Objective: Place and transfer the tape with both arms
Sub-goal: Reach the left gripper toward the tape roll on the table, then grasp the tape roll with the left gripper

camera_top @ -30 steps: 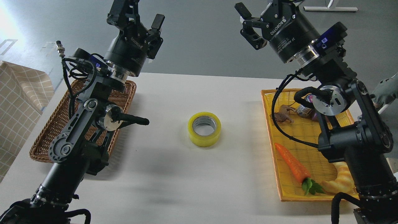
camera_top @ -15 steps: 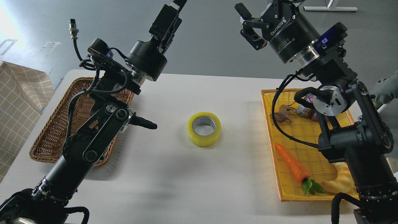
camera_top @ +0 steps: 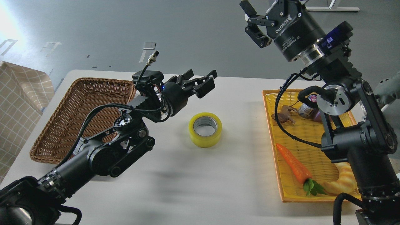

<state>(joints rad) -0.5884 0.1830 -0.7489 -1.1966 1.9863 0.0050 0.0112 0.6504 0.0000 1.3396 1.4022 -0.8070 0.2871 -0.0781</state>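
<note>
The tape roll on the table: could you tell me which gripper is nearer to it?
Left. The left gripper is still well above the tape roll; the right gripper is raised far off.

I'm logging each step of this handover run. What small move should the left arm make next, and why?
Probably lower the left tool onto the tape. Its fingers are spread and empty, still behind and well above the roll, which lies flat on the table untouched. The right tool is raised, far off.
</note>
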